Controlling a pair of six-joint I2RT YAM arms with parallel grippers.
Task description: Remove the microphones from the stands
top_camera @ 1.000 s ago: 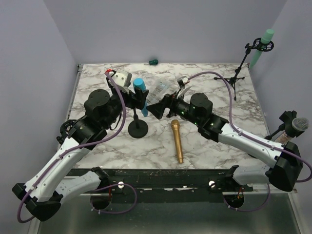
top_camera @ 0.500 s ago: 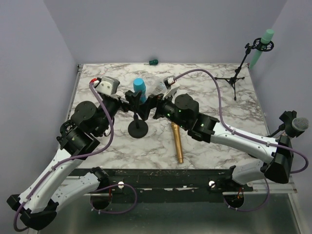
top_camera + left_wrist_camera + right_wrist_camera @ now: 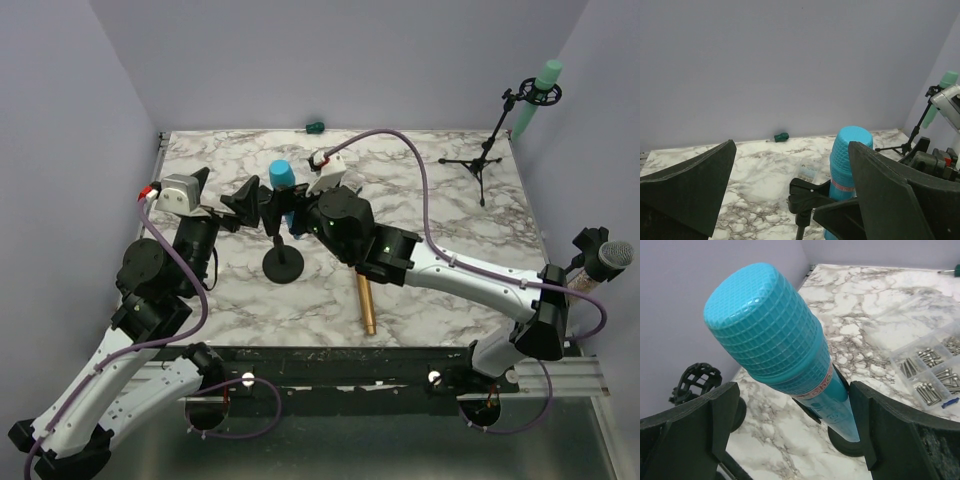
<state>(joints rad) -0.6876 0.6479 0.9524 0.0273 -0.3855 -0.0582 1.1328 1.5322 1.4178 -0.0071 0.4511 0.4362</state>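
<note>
The table is a flat slab with a white, grey-veined marble pattern, filling the middle of the top view between plain lilac walls. Two white, black-jointed arms rise from the bottom edge. Each trails a purple cable, and both reach toward the upper centre.

The right gripper stands wide open. Its matte black wedge-shaped fingers sit one on either side of the microphone, with a gap showing on each side, so nothing is gripped. The left gripper is also wide open and empty. In its wrist view the microphone rises in the lower right, just beside the right finger.

The microphone sits tilted in the black clip of the stand, a thin post on a round black disc base at centre frame. It is glossy turquoise plastic, with a rounded head moulded in a fine square grid, a smooth tapering body and a pale printed band.

A spindly black tripod in the upper right carries a mint-green microphone. A slim gold microphone lies flat at lower centre, its upper end hidden under the right arm. A clear compartment box holds silvery screws. A small green tool handle lies at the back wall.
</note>
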